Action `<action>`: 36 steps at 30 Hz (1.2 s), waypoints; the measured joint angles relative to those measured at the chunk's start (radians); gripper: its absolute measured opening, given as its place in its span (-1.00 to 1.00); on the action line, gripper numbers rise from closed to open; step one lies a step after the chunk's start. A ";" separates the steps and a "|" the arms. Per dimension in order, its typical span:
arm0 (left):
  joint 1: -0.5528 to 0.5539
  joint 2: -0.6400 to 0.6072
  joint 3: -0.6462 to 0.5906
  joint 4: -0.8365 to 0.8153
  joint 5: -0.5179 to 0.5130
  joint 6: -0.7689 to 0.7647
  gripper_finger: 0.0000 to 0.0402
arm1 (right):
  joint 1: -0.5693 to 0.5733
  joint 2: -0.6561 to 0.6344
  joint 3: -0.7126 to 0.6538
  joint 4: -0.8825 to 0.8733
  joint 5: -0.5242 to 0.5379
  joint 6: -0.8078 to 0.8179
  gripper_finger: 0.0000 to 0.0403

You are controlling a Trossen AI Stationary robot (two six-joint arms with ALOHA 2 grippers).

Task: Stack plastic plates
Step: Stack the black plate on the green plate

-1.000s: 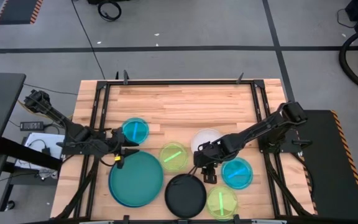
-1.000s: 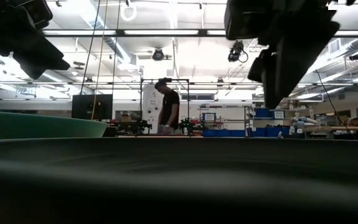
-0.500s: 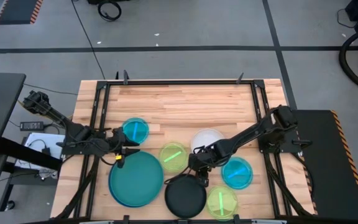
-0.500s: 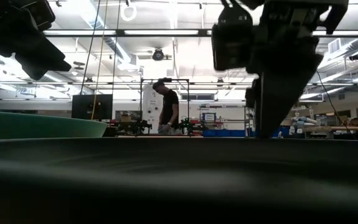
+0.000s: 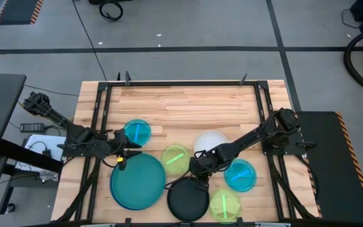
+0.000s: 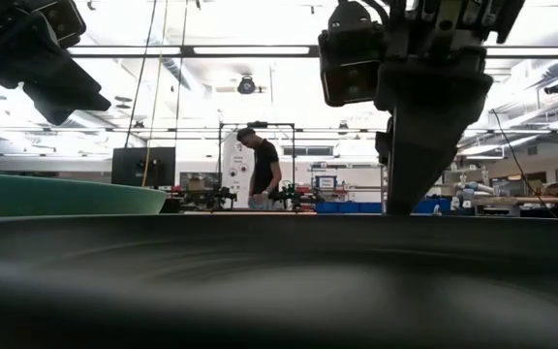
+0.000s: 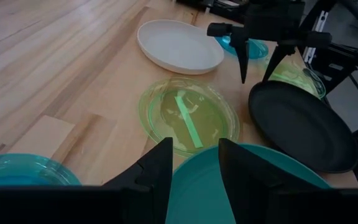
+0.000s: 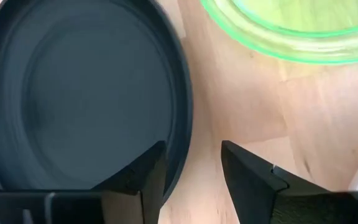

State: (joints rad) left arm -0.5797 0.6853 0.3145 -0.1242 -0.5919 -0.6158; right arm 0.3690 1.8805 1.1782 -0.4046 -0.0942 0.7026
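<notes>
The wooden tabletop (image 5: 188, 107) fills the middle of the high view, its upper half bare. The largest plate, the teal plate (image 5: 138, 180), lies at lower left of the tabletop, with a blue rim showing under its lower edge, so it seems to rest on a blue plate (image 5: 126, 206). Right of it, at the bottom edge, is the black plate (image 5: 188, 201). The white plate (image 5: 210, 140) sits right of centre. Among the small ones, a lime-green plate (image 5: 176, 158) lies between the teal and white plates, a second lime-green plate (image 5: 224, 204) sits at lower right just beside the black one, a cyan plate (image 5: 241, 174) is right of centre, and another cyan plate (image 5: 137, 132) is left of centre.

The right gripper (image 5: 198, 178) is low at the black plate's upper rim; in its wrist view the jaws stand apart, one finger over the plate's rim (image 8: 182, 118) and the other over bare wood. The left gripper (image 5: 126, 156) hovers at the teal plate's upper left edge, jaws apart and holding nothing.

In the low view a person (image 6: 262, 173) stands far back in the room.
</notes>
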 joint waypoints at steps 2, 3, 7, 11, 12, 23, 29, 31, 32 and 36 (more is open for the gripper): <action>0.000 0.000 0.000 0.000 0.000 0.000 -0.32 | 0.004 0.000 0.000 0.011 0.018 0.001 -0.20; 0.000 0.000 0.000 0.000 0.000 0.000 -0.32 | 0.007 0.000 0.000 0.018 0.025 0.002 -0.20; 0.000 0.000 0.000 0.000 0.000 0.000 -0.32 | 0.016 0.000 0.000 0.015 0.049 0.001 -0.21; 0.000 0.000 0.000 0.000 0.000 0.000 -0.32 | 0.018 0.029 0.001 0.022 0.050 -0.004 -0.21; 0.000 0.000 0.000 0.000 0.000 0.000 -0.32 | 0.018 0.043 0.001 0.036 0.045 -0.006 -0.21; 0.000 0.001 0.001 -0.001 0.000 0.000 -0.32 | 0.006 0.064 0.000 0.050 0.049 -0.001 -0.26; 0.000 0.002 0.001 0.000 0.000 -0.001 -0.32 | -0.006 0.064 0.000 0.052 0.074 0.009 -0.46; 0.000 0.002 0.001 -0.001 0.000 -0.001 -0.32 | -0.007 0.064 0.000 0.052 0.076 0.009 -0.55; 0.000 0.002 0.001 0.000 0.000 -0.001 -0.32 | -0.006 0.064 0.000 0.052 0.076 0.009 -0.60; 0.000 0.002 0.001 -0.001 0.000 -0.001 -0.32 | -0.007 0.063 0.000 0.054 0.076 0.012 -0.79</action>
State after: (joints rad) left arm -0.5800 0.6868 0.3157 -0.1248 -0.5919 -0.6170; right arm 0.3622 1.9438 1.1786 -0.3508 -0.0185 0.7141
